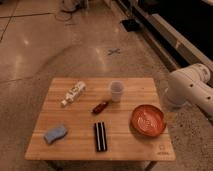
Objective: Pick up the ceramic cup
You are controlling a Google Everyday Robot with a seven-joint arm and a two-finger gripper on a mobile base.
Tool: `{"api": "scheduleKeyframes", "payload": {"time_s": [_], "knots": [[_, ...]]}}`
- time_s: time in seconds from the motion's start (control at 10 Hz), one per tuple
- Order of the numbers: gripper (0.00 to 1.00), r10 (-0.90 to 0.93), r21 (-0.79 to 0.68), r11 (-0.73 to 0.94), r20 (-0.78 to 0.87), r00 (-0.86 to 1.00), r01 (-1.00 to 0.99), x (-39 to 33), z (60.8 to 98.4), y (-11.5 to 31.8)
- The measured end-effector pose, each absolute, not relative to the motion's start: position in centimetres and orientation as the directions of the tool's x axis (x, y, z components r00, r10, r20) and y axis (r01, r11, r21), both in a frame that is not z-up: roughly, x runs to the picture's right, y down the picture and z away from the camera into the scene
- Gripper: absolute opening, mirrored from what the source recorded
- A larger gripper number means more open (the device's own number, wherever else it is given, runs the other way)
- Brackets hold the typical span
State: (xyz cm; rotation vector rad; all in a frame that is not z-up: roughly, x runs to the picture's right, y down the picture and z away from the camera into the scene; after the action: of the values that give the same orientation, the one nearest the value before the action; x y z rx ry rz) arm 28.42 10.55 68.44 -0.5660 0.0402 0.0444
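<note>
**Cup on tabletop, hand in frame**

I see the ceramic cup (116,91), small, pale and tapered, upright at back centre of the wooden tabletop (130,145). Round glossy red bowl (148,120) sits front right. The smooth white arm (187,90) is beside the right edge. I cannot tell the hand's state.

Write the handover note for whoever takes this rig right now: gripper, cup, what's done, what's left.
Arm: the gripper shows faintly below the end of the white arm, beside the right edge of the wooden table.
Cup: the small pale ceramic cup stands upright near the table's far edge, apart from the small red-brown object to its front left and the wide red-orange bowl to its front right.
Done: nothing yet; the cup is on the table, not held.
Left: reach over, grasp the cup, lift it.
</note>
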Motion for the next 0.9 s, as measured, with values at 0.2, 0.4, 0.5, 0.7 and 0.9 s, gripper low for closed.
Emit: {"api": "scheduleKeyframes", "payload": {"time_s": [0.2, 0.4, 0.5, 0.7, 0.9], "knots": [[0.65, 0.031, -0.535, 0.843, -0.05, 0.998, -0.053, 28.4, 68.4, 10.6], [0.65, 0.029, -0.533, 0.845, -0.044, 0.999, -0.048, 28.3, 68.4, 10.4], [0.65, 0.027, -0.529, 0.848, -0.016, 0.999, -0.032, 27.5, 68.4, 10.0], [0.65, 0.005, -0.51, 0.859, 0.086, 0.996, 0.04, 24.3, 68.7, 8.3], [0.65, -0.044, -0.488, 0.865, 0.163, 0.986, 0.119, 21.8, 69.3, 7.0]]}}
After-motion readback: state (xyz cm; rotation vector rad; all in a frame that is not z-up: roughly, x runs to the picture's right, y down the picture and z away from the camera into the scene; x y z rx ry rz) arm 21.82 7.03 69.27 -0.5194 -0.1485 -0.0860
